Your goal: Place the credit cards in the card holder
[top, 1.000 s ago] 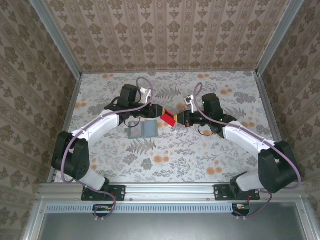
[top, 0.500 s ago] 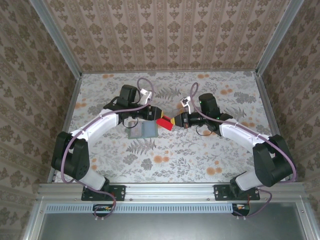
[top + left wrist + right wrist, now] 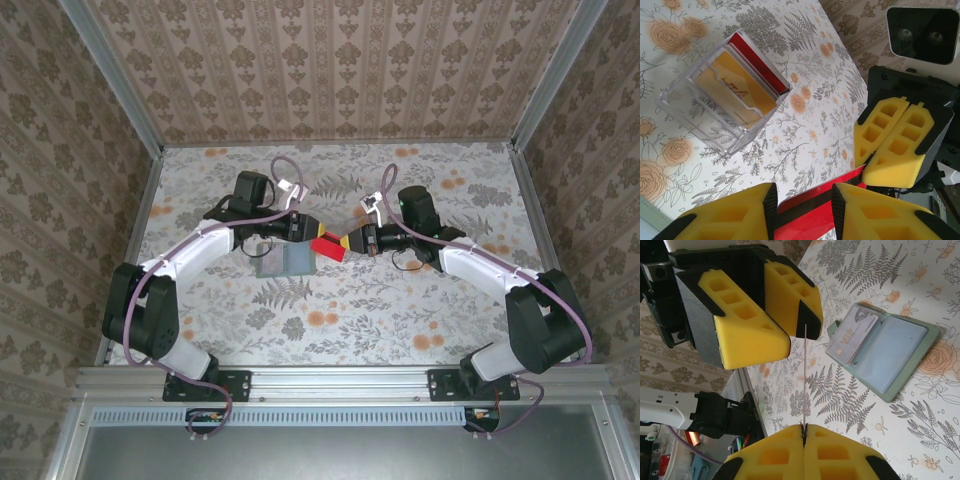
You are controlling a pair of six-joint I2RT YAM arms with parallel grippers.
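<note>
Floral desk below, card holder (image 3: 285,261) lying open. Your right claw (image 3: 802,430) pinches the red credit card (image 3: 331,246) mid-air; your left claw (image 3: 803,194) straddles it narrowly, unclamped. Likely a handover: grip left, then release right.

**Soft, Even Light; Near Foregrounds Blurred**

Diffuse light fell from above across the table (image 3: 400,300), bright without harsh glare. The arms cast only faint, soft-edged shadows on its floral surface. The overhead view was slightly soft, and its frame rails splayed outward toward the edges. In the left wrist view the clear plastic tray (image 3: 680,112) caught thin white highlights along its rims, the white rim of a camera housing (image 3: 922,30) was nearly blown out, and the red credit card (image 3: 805,227) lay blurred near the lens. In the right wrist view the card holder (image 3: 900,365) was sharp, with a pale sheen on its pockets. The lower-left corner fell dark and unfocused.
</note>
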